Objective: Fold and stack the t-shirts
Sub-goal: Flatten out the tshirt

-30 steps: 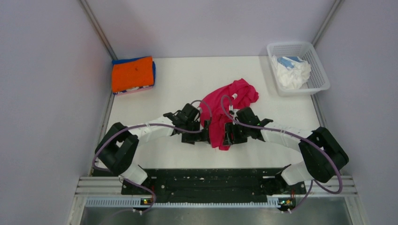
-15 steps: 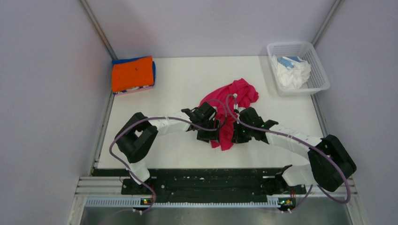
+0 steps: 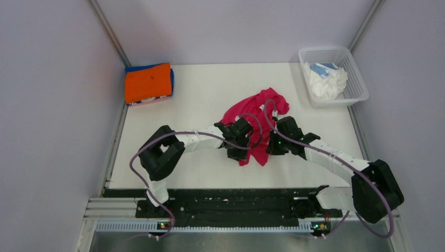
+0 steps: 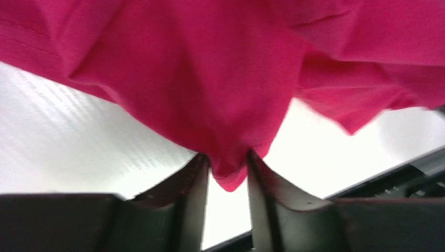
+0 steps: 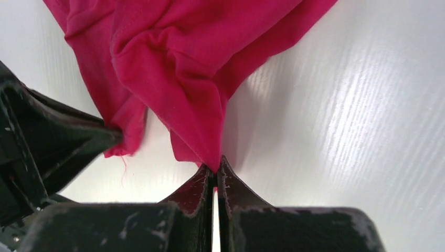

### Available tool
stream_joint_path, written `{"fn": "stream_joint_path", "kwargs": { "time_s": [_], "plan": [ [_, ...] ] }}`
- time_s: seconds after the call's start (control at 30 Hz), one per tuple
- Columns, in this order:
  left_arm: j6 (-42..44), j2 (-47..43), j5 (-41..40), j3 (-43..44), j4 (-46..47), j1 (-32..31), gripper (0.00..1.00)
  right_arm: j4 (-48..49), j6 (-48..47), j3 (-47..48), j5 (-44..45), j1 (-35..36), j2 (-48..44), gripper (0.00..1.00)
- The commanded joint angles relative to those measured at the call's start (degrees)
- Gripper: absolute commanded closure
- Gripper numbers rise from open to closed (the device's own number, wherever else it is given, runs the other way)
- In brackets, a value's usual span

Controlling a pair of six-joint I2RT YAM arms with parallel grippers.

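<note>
- A crumpled crimson-pink t-shirt (image 3: 255, 118) lies in a loose heap at the middle of the white table (image 3: 199, 100), between the two arms.
- The left gripper (image 4: 228, 157) is narrowed around a bunched near corner of the shirt, and the cloth touches both fingers.
- The right gripper (image 5: 215, 168) is pinched fully together on a pointed fold at the shirt's near right edge.
- The cloth looks light, soft and limp. It would likely sag and drape rather than hold a shape, and a thin pinch may slip.
- The better holds are probably the hem corners or shoulder seams, spread well apart so the shirt opens flat.
- A folded orange t-shirt (image 3: 148, 83) tops a stack at the far left.
- A white mesh basket (image 3: 358, 92) at the far right holds white t-shirts (image 3: 326, 84).
</note>
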Motion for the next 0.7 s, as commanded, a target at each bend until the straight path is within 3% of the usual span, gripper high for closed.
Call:
{"fn": "stream_joint_path", "kwargs": {
  "time_s": [0.0, 0.17, 0.43, 0.57, 0.67],
  "plan": [
    [-2.28, 3.94, -15.04, 3.31, -10.46, -1.20, 1.00, -0.32, -0.56, 2.52, 5.20, -1.67, -4.29, 1.00],
    [-4.35, 0.21, -24.57, 4.18, -13.45, -1.40, 1.00, -1.72, -1.18, 2.89, 9.35, -4.55, -7.97, 1.00],
    [-1.44, -23.72, -40.28, 4.76, -8.95, 3.54, 1.00, -1.21, -2.44, 12.07, 28.21, -5.44, -14.17, 1.00],
    [8.72, -30.37, -54.22, 9.16, -2.63, 5.89, 1.00, 1.34, -7.38, 21.09, 34.93, -5.45, -14.56, 1.00],
    [18.61, -33.37, -59.67, 15.53, 2.32, 6.78, 1.00, 3.82, -11.79, 29.66, 38.21, -5.50, -14.48, 1.00]
  ]
}}
